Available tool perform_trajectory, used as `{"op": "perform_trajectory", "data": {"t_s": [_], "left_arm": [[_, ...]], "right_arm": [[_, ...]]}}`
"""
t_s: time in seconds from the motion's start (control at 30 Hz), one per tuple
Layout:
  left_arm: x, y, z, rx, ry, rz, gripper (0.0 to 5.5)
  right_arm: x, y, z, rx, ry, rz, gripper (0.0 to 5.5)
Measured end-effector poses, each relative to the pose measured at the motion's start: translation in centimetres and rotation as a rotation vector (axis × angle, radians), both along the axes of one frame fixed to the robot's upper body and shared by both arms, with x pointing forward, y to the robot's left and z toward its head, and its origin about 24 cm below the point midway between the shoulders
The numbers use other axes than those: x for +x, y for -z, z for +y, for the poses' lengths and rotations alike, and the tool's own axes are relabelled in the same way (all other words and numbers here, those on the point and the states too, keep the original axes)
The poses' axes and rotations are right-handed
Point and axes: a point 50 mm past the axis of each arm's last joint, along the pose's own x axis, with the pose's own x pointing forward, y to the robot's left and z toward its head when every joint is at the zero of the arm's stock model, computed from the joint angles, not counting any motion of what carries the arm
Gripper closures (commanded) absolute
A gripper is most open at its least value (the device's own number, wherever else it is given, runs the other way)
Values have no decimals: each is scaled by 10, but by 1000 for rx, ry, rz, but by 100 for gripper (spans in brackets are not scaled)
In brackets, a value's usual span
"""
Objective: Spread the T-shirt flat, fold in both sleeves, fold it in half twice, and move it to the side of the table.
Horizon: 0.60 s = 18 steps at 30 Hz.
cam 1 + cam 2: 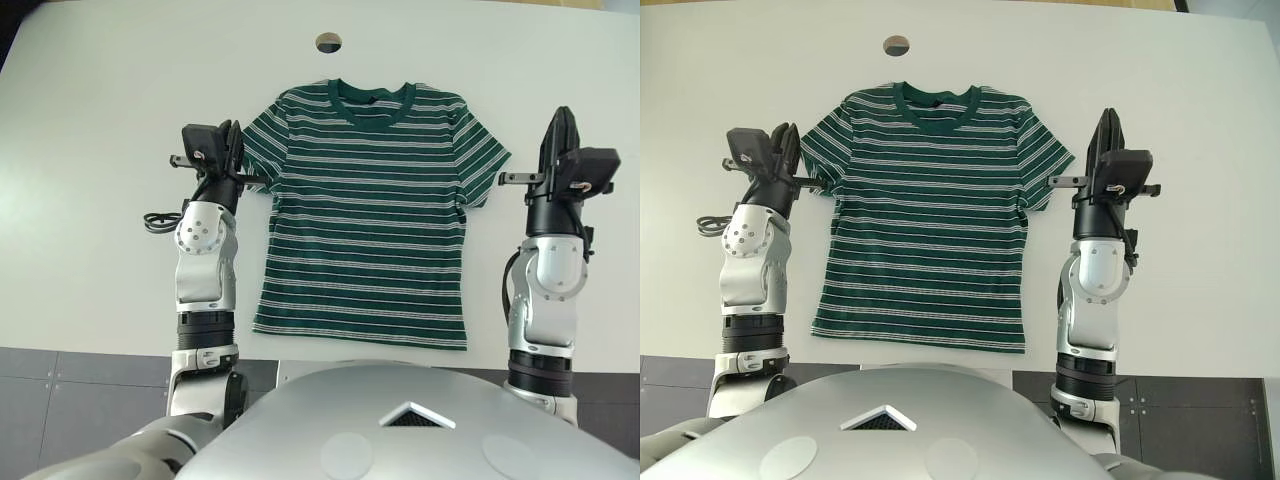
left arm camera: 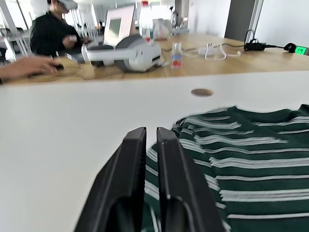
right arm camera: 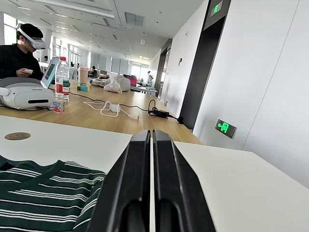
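T-shirt [image 1: 365, 215] | striped green cloth, flat, sleeves out | table [image 1: 100, 100] smooth white

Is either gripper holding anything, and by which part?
Nothing is held: left gripper is partly open and right gripper is shut, both empty, either side of the T-shirt.

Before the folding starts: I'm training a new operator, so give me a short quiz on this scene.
1. True or false: the T-shirt is already folded in half.
2. What sits in the table beyond the collar? A) a round port B) a mug C) scissors
3. Fill in: the T-shirt lies ___ the left gripper and the right gripper.
Key: 1 false, it lies spread flat; 2 A; 3 between.
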Motion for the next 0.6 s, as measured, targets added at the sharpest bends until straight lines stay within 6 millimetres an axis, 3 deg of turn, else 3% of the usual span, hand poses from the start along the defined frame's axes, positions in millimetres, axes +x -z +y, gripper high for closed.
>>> {"op": "perform_trajectory", "data": {"t_s": [0.27,0.6], "left_arm": [[8,15,23,-35,18,216,340],[22,18,26,-180,51,332,334]], "right_arm": [[-1,-1,1,8,2,-5,540],[-1,-1,4,19,-6,-8,540]]}}
